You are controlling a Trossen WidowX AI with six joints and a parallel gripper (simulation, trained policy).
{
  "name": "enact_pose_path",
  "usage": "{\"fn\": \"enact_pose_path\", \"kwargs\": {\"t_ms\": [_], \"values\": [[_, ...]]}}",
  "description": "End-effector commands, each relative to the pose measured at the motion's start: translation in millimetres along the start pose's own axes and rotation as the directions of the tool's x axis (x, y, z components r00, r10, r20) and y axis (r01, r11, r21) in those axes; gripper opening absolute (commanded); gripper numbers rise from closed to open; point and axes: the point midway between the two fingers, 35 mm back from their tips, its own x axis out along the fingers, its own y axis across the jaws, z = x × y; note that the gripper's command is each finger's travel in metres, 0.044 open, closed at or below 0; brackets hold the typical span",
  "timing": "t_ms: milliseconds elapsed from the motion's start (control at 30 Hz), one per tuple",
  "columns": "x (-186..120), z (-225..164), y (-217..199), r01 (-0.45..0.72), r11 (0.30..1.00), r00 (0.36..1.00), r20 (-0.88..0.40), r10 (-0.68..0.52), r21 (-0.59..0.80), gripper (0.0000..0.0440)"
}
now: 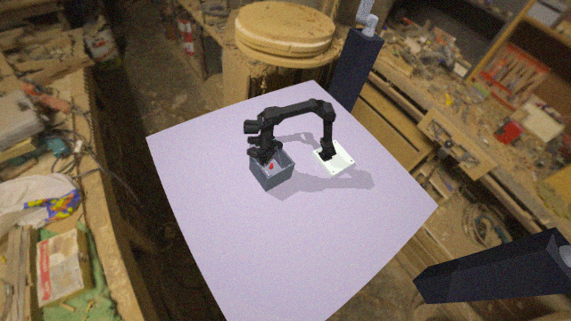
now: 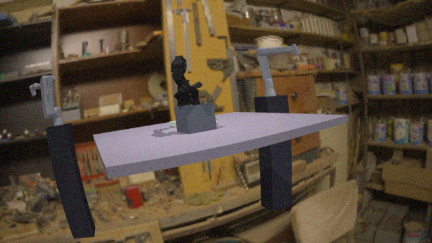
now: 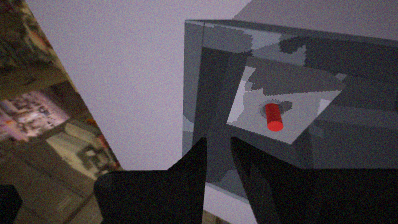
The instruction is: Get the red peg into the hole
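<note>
The red peg (image 1: 271,166) (image 3: 274,118) stands in the hole of the light plate (image 3: 292,132) at the bottom of the box, with its upper part showing above the plate. How deep it sits is hard to tell. The open grey box (image 1: 270,180) (image 2: 196,119) (image 3: 189,100) stands upright on the table. My gripper (image 1: 267,163) (image 3: 218,141) is tilted over one side of the box, its fingers a little apart with nothing between them. In the wrist view the peg is beyond the fingertips and to their right, apart from them. In the exterior view the box wall hides the peg.
The table (image 1: 250,232) (image 2: 145,152) bears the box and the arm's white base plate (image 1: 343,161), which lies to the right of the box in the top view. Dark posts (image 2: 69,182) (image 2: 275,175) stand beyond the table edges.
</note>
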Motion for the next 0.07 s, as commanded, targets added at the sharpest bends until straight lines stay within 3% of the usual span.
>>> {"fn": "enact_pose_path", "kwargs": {"t_ms": [0,33], "values": [[-0.7,2.4,2.6,-0.016,1.000,1.000,-0.016,0.015,-0.010,0.0106],[-0.9,3.0,3.4,-0.020,1.000,1.000,-0.020,0.020,-0.013,0.0106]]}}
